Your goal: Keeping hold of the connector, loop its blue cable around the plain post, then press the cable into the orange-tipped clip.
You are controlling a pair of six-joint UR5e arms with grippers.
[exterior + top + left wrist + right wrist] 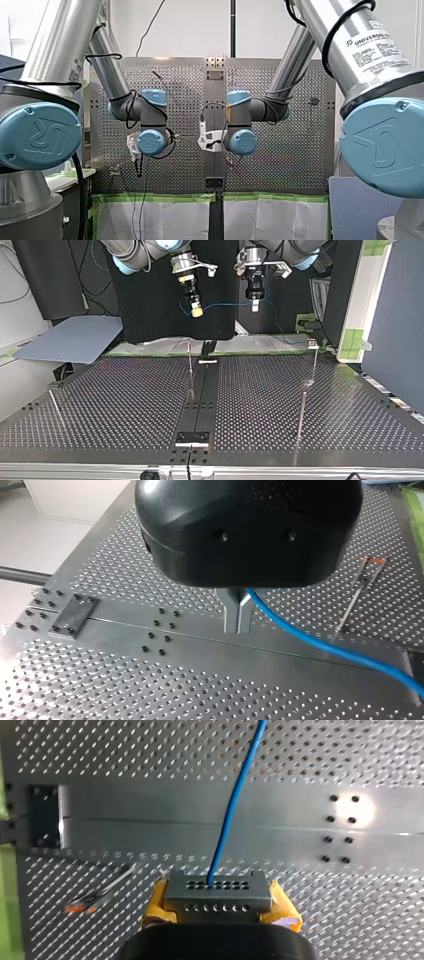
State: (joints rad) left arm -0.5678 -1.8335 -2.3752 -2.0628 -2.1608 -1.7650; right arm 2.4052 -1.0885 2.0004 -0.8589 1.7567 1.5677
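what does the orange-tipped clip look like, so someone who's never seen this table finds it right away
In the left wrist view, start from the perforated table and follow the blue cable away from my left gripper. Just beyond it is a thin metal stem, the clip. Unlike the plain posts, its end is orange.

Robotics lab: perforated metal table.

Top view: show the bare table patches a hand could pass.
Bare plate between the left-edge post and the centre rail; more between that rail and the right-hand posts. Crowded at the far edge: blue cable, my right end effector and my left end effector above.
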